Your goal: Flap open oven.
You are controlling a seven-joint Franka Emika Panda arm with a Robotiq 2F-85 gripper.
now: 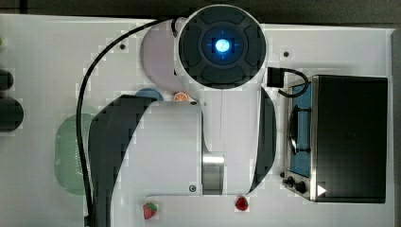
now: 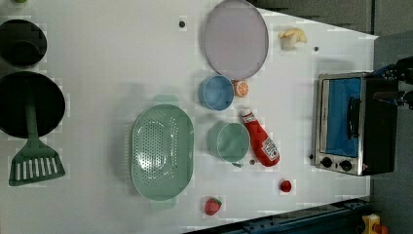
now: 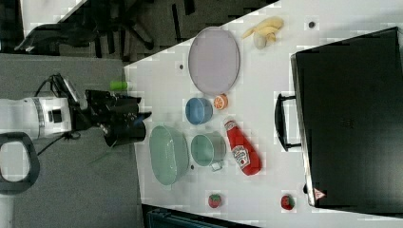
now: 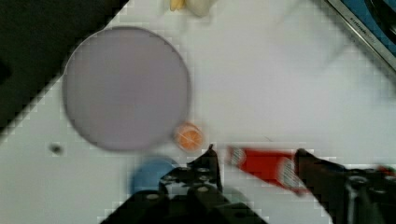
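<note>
Oven (image 2: 358, 124) at the left view's right end of the white worktop (image 2: 122, 63), glass door shut, robot's fingers (image 4: 210, 161) apart — holding nothing — high above the ketchup bottle (image 4: 266, 167)

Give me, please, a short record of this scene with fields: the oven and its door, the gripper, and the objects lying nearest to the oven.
oven: boxy silver toaster oven with black top, at the left view's right
door: blue-tinted glass door closed, dark bar handle untouched
gripper: black two-finger gripper open, holding nothing, above the table and away from the oven
nearest objects: red ketchup bottle, small red berry
task state: not yet begun
</note>
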